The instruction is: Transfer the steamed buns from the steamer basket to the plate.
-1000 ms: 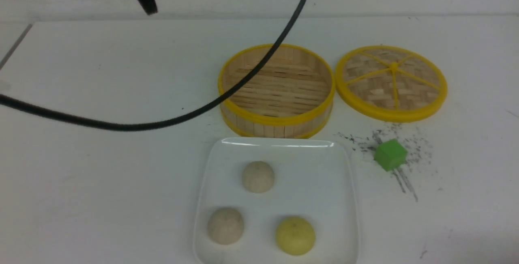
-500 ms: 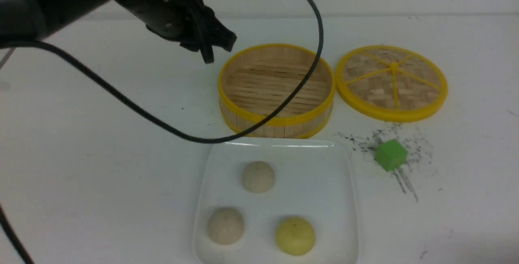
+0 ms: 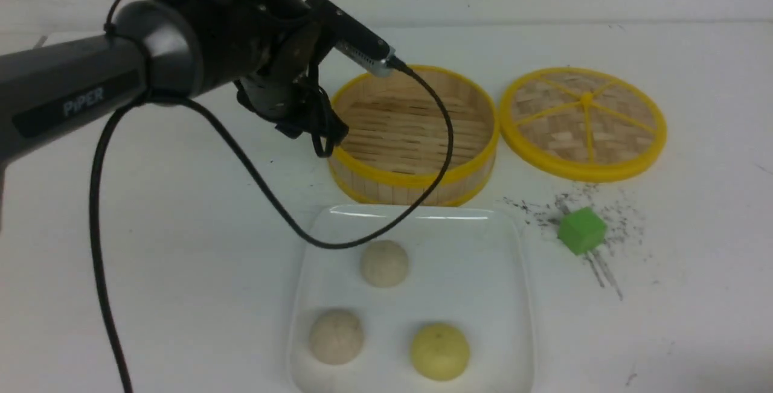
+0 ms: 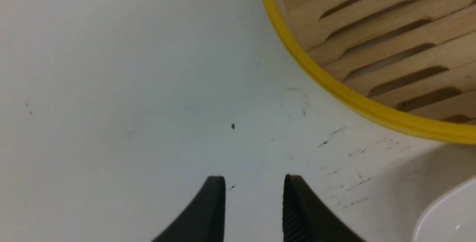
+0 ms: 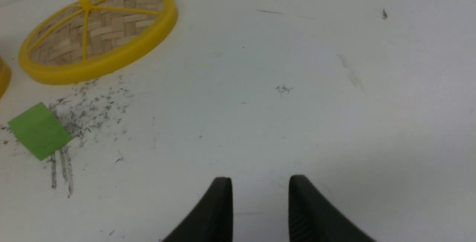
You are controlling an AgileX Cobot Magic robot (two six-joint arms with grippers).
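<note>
All three steamed buns (image 3: 384, 263) sit on the plate (image 3: 519, 296); the steamer basket (image 3: 412, 183) shows only bare slats. The left gripper (image 4: 254, 186) hangs beside the basket's rim, jaws slightly spread, holding nothing; best lift clear, keeping its cable (image 3: 253, 185) off the buns

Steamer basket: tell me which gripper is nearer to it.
Left. The left gripper hangs just beside the steamer basket, at its left rim. The right gripper is out over bare table beyond the lid.
</note>
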